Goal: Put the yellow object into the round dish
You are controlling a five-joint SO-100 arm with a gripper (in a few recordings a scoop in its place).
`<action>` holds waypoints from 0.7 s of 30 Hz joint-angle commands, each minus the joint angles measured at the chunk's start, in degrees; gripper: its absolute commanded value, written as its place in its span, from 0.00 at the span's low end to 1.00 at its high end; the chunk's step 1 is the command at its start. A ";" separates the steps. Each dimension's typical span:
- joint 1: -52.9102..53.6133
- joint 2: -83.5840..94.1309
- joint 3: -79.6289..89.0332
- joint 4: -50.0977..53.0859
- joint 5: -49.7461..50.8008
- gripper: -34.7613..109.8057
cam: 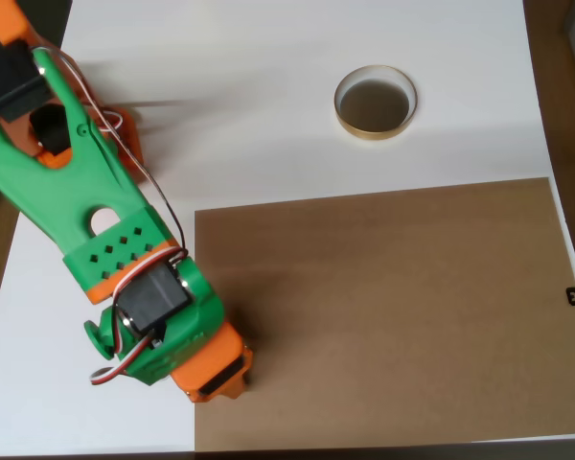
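Reaching down at about 7 o'clock in the overhead view, the end effector (218, 377) sits at the left edge of the brown board (383, 307), near its lower corner. Only the orange housing at its tip shows from above; the fingers are hidden beneath the wrist, so whether they are spread or pressed together cannot be told. The yellow object cannot be made out; judged from the pose, it may lie under the end effector or be between the fingers, which would explain why the arm is folded low over this spot.

Wrist servo and green upper link (77, 182) run back toward 10 o'clock, to the base at the top-left corner. White and red leads loop along the link.

The round dish (375, 103) stands at about 1 o'clock on the white surface (249, 86), just above the board's top edge and well apart from the end effector. Open side up, dark bottom bare; ready to receive.

Judgement: step in hand is the pick. The carry to the dish is not yet begun.

No readable writing. A small dark tag (574, 296) at the board's right edge, about 3 o'clock, is too small to read.
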 commanded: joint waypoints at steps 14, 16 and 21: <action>-2.55 31.46 10.02 -0.18 -0.53 0.24; -3.08 35.07 11.07 0.18 -0.79 0.24; -4.66 39.11 10.28 3.34 -1.58 0.24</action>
